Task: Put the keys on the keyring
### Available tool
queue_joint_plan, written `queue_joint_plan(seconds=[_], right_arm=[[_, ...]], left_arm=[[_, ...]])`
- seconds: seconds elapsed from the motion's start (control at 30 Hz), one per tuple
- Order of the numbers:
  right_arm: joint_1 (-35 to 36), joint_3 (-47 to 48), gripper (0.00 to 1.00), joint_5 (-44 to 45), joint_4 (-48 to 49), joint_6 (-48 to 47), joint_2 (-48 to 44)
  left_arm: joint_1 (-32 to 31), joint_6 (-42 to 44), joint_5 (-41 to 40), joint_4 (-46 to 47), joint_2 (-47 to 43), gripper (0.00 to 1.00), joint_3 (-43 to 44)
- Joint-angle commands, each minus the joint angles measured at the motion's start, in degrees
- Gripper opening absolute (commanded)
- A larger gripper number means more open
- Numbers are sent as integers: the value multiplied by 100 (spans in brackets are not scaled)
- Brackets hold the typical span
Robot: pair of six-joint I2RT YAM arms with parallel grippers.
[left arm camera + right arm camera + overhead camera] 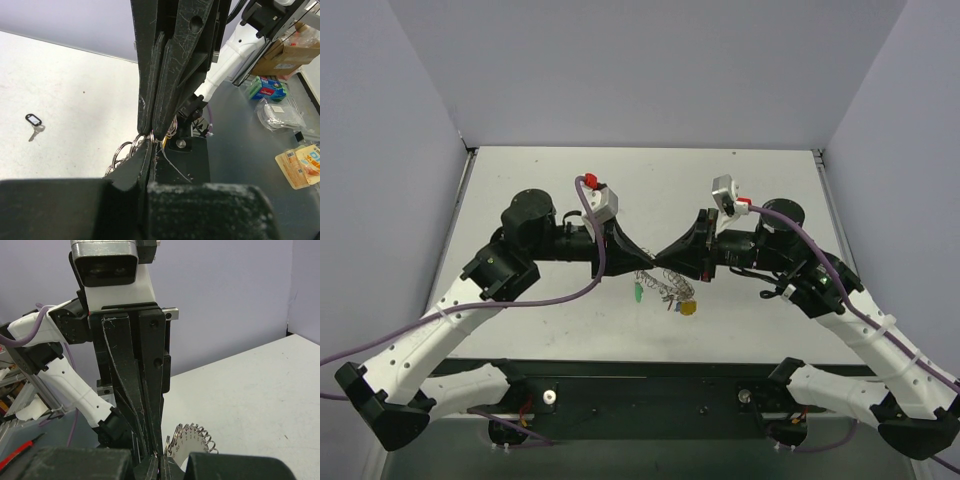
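Item: left gripper (642, 257), black scuffed plastic fingers, jaws fully closed, tips pinching the keyring (194, 438) at its upper edge. Counterpart: right gripper (670, 259), same make, likewise closed on the ring, tip to tip with the left, so that the two arms hold the ring between them above the table (740, 200). Keyring: silvery wire, tightly coiled, spring-like where seen edge-on, hanging below the pinch point. Attached or just beside it, too small to tell which: green key (638, 293) hanging upright at the ring's left, yellow key (688, 308) at its lower right, and a blue and red speck between them. Loose stock: one black-headed key (34, 119), a rounded plastic loop head with a short metal blade, lying flat on the matte white tabletop, well apart from the ring. Progress, as judged: most coloured keys appear to be threaded on already. The black one at least remains to be picked up and worked onto the coil.
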Motion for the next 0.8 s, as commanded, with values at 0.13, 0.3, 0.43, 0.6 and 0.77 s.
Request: queue_joint_plan(seconds=[0.13,0.3,0.43,0.6,0.77], right_arm=[[154,57,23,-421,531,204,-164],[136,-232,80,272,619,178,-568],[101,-338,87,599,821,160,-762],[13,-444,89,854,839,169,-973],[-136,-497,89,837,839,213,-1044]], left_arm=[[36,-29,-870,1276,-43,0,-133],[36,-441,-1265,2279,-421,0,-870],[36,-776,-1503,3157,-728,0,-1432],[36,-1268,-1697,4757,-974,0,-2181],[45,-1364,-1487,5424,-1019,0,-2436]])
